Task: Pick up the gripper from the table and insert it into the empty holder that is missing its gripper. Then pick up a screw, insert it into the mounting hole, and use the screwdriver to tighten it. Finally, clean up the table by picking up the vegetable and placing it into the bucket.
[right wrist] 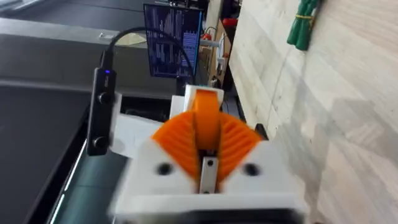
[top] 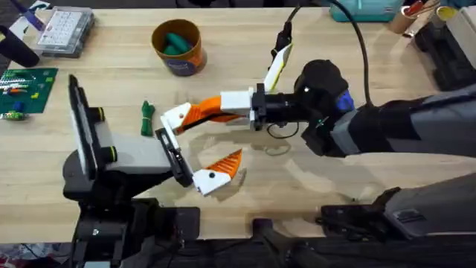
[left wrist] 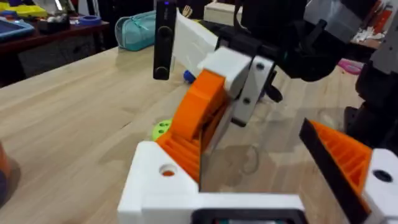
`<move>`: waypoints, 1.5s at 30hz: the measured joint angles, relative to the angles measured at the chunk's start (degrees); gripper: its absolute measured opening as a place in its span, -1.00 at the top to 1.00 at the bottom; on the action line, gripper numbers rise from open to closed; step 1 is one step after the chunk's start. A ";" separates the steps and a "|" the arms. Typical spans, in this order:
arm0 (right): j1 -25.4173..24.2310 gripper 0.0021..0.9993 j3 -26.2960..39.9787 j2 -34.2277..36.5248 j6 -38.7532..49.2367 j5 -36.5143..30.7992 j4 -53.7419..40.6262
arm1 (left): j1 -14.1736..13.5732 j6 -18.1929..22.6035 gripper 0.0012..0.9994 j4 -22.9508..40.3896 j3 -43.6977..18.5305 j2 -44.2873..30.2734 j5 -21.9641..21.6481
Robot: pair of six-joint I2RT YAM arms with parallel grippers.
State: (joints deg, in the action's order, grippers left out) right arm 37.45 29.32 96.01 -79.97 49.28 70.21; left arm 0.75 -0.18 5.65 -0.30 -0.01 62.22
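overhead: 1 vegetable (top: 146, 117), 1 bucket (top: 178, 46); right end effector (top: 195, 115) clenched on left end effector's (top: 202, 152) finger; left released.

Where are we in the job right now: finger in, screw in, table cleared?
Nothing looks finished. In hand: the right gripper appears shut on the gripper, holding it at the holder on the left arm's head; I cannot tell whether it is seated. Left to do: the screw and its tightening, then the vegetable, which lies on the table outside the bucket.
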 joint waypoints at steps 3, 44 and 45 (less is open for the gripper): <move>0.71 -0.38 0.00 0.00 0.10 -0.15 -0.25 | -0.56 -0.29 -0.98 0.21 0.00 0.01 1.47; -21.50 -0.99 14.83 -2.84 25.39 -0.85 -36.82 | -0.67 -0.71 -0.98 0.43 0.00 0.00 2.75; -22.12 -1.00 15.43 -4.51 27.29 -0.82 -39.50 | -0.67 -0.73 -0.98 0.43 0.00 0.02 2.75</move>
State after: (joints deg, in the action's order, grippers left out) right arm 15.33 44.75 91.50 -52.68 48.47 30.71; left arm 0.08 -0.91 6.09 -0.30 0.01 64.97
